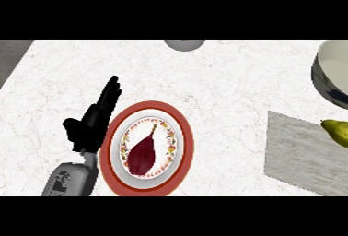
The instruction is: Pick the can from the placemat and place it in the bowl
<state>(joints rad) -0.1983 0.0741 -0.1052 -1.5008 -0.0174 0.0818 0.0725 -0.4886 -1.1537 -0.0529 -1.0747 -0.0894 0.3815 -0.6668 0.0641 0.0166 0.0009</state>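
A white marbled counter [224, 83] fills the frame, seen from steeply above. At the lower left, a grey forearm [70, 179] rises from the bottom edge and ends in a black left hand [92, 124]. Its fingers are straight and point toward the upper part of the frame, with the thumb sticking out to the left; the hand is open and holds nothing. It rests just beside the left rim of a plate, and whether it touches that rim cannot be told.

The plate [117, 138] sits in the lower middle of the frame. It has a wide red rim, a white centre and a ring of small coloured flowers. A dark red, pear-shaped item [142, 154] lies on its centre, with a thin stem pointing up.

At the lower right lies a grey placemat [296, 159], cut off by the right edge. A green pear [336, 132] rests at its upper right part, half out of frame. No can shows on the placemat or anywhere else in view.

In the upper right corner is a bowl [329, 76] with a dark outer wall and a pale inside, partly cut off. At the top edge, in the middle, a small grey rounded object [184, 44] peeks in. The right hand is out of view
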